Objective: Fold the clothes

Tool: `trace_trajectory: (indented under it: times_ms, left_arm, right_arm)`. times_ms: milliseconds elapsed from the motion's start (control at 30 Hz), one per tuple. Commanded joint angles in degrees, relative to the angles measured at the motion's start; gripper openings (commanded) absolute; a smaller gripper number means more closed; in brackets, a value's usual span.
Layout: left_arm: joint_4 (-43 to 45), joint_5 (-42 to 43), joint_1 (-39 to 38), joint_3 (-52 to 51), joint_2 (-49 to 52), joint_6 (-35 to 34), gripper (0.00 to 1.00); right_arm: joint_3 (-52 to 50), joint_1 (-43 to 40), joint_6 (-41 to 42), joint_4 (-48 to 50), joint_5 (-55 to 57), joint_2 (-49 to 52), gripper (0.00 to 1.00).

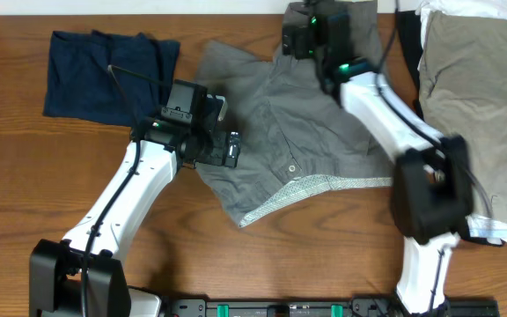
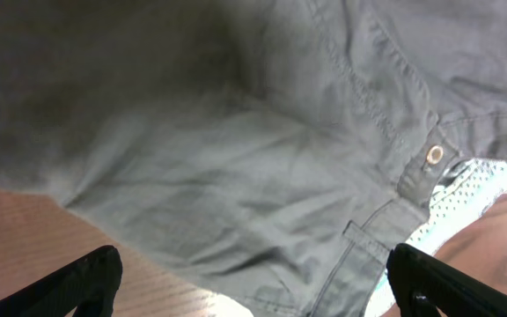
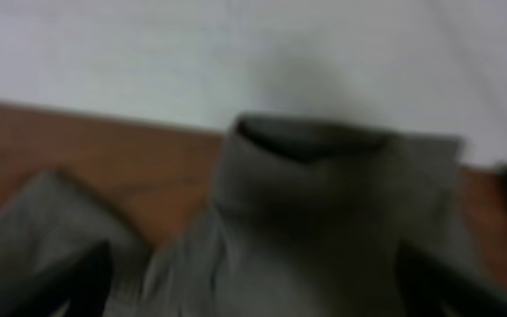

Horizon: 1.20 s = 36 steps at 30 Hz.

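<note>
L gripper point(image 2: 253, 295) spread wide | grey shorts point(image 2: 236, 176) just below it

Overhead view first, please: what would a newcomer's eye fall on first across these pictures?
The crumpled grey garment sprawls across the middle of the table, its waistband button showing. Both arms lean over it, the left gripper open above its left edge and the right gripper at its far end. A navy garment lies at the far left and a khaki garment on the right.
</note>
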Motion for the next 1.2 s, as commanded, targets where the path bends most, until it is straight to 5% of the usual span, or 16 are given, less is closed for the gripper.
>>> trace_trajectory:
  times_ms: [0, 233, 467, 1167]
  left_arm:
    - [-0.04, -0.31, -0.13, 0.59, 0.61, -0.35, 0.97]
    - [-0.44, -0.28, -0.13, 0.63, 0.28, -0.83, 0.97]
    - [-5.38, -0.31, -0.13, 3.98, -3.04, -1.16, 0.97]
    - [-13.79, -0.28, -0.13, 6.73, -7.63, -6.8, 0.97]
  right_arm:
    - [0.9, -1.18, -2.25, -11.78, 0.59, -11.34, 0.99]
    - [0.9, -6.38, 8.11, -42.42, 0.59, -17.86, 0.99]
    - [-1.55, -13.0, 10.84, -56.3, 0.5, -16.87, 0.99]
    - [-35.85, -20.04, 4.52, -26.45, -7.52, -16.76, 0.89]
